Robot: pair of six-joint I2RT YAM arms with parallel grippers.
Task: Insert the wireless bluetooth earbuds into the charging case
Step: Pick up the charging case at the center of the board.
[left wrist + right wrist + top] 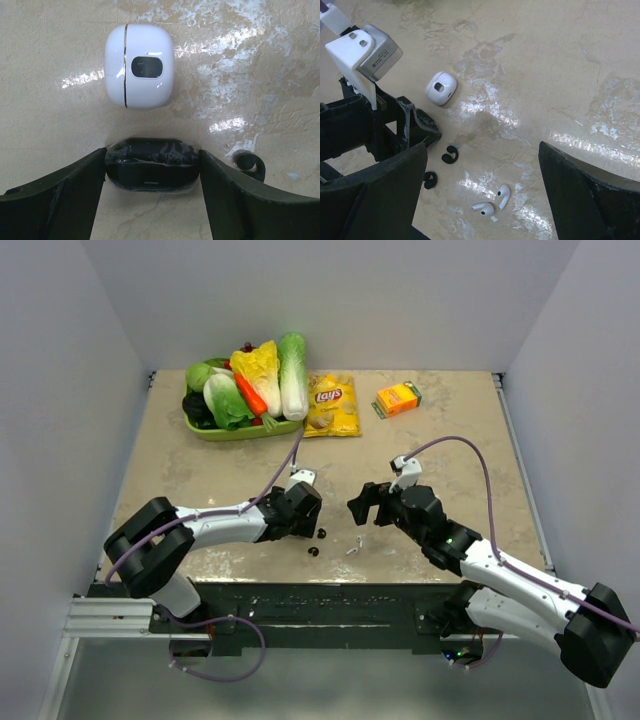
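**Steady the Case First**

Clamps the black case [151,172] in the left pincer [152,159], fingers against both sides. Hold it flat and square. Spreads the right pincer [482,150] wide, gripping nothing. Fetch the two black earbuds [451,155] from the table, just beside the case. Reads "Lay's" on the yellow bag [333,405]; orange box [397,399] lettering too small.

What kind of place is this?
Probably a robot test lab, not a kitchen: two robot arms bolted to a walled-in table, with a basket of vegetables and a chips bag.
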